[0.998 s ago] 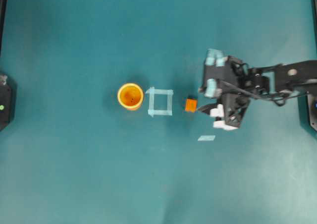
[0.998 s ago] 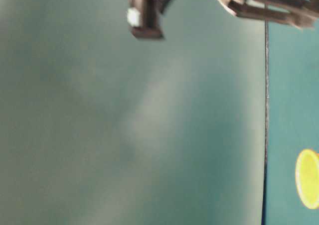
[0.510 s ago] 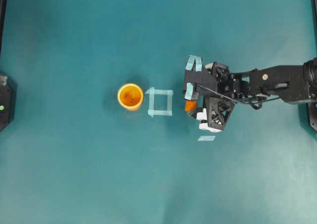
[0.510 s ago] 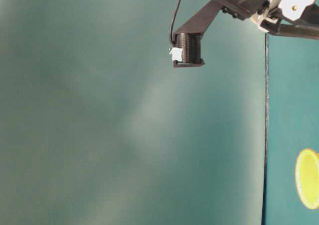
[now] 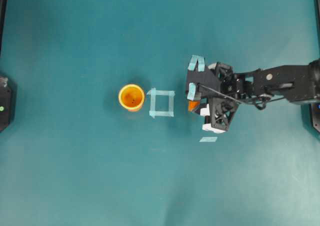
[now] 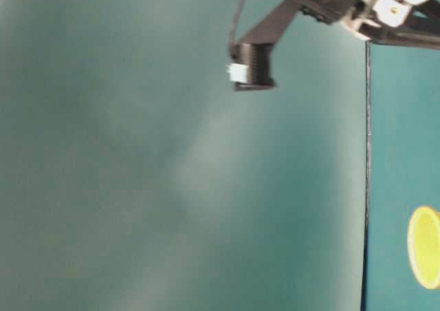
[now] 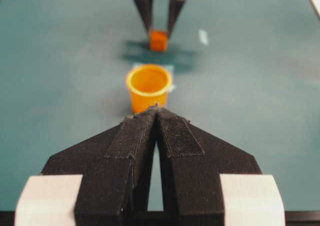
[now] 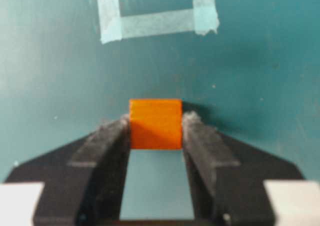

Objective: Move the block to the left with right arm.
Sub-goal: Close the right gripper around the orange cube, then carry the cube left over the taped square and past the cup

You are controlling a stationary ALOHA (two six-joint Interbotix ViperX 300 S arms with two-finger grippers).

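Your right gripper (image 8: 155, 131) pinches the block (image 8: 155, 123) between both fingers, on the table (image 5: 75, 176) just right of the tape square (image 5: 162, 103). Beyond the square stands the cup (image 5: 131, 97). Your left gripper (image 7: 158, 117) has its fingers pressed together.

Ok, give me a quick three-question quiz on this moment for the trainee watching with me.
1. True or false: the right gripper has its fingers against both sides of the orange block.
2. Multiple choice: seen from overhead, what lies between the orange cup and the block? A) a loose tape strip B) the light-blue tape square C) the left gripper
3. Fill in: in the left wrist view, the left gripper's jaws are ____.

Key: 1 true. 2 B. 3 shut, fingertips meeting, with the cup just beyond them.
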